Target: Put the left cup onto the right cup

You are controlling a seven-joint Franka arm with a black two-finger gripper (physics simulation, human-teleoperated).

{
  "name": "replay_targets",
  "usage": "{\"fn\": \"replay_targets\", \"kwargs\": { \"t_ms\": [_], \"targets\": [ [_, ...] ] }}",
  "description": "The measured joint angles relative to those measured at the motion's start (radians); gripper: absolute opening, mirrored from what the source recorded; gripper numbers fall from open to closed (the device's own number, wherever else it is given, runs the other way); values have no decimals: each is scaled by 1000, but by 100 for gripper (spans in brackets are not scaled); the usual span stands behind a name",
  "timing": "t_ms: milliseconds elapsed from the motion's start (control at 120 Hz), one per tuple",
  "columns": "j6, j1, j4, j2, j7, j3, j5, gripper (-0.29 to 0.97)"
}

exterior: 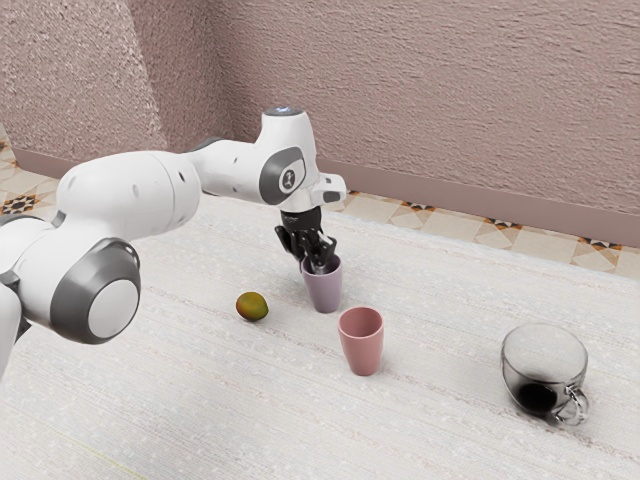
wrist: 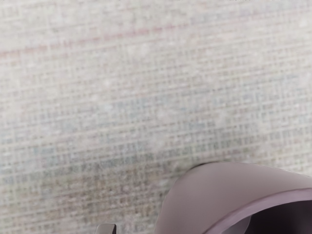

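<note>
The table [exterior: 200,420], covered in a pale woven cloth, carries everything. The white arm [exterior: 130,200] comes in from the exterior view's left and hangs its black gripper [exterior: 318,262] right at the rim of the mauve cup [exterior: 323,290]. Whether the jaws are clamped on that rim or standing free, I cannot tell.

A glass mug [exterior: 545,370] stands upright well apart, at about 4 o'clock from the other cups, with a dark pool resting against its lower wall.

The mauve cup stands upright on the cloth. In the wrist view its wall and rim [wrist: 229,195] sit just under the hand, and the inside is too dark to read.

The pink cup [exterior: 361,345] stands upright near it at 5 o'clock, not touching; its mouth shows just pink wall.

A green-and-orange mango [exterior: 252,306] lies at 8 o'clock from the mauve cup.
</note>
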Motion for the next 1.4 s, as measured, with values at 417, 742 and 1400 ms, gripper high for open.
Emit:
{"fn": "replay_targets", "kwargs": {
  "t_ms": [417, 742, 1400],
  "targets": [
    [15, -3, -33, -41, -19, 0, 0, -9],
    [9, -59, -279, -354, -30, -7, 4, -10],
    [-5, -179, -399, -436, -45, -45, 8, -10]
  ]
}}
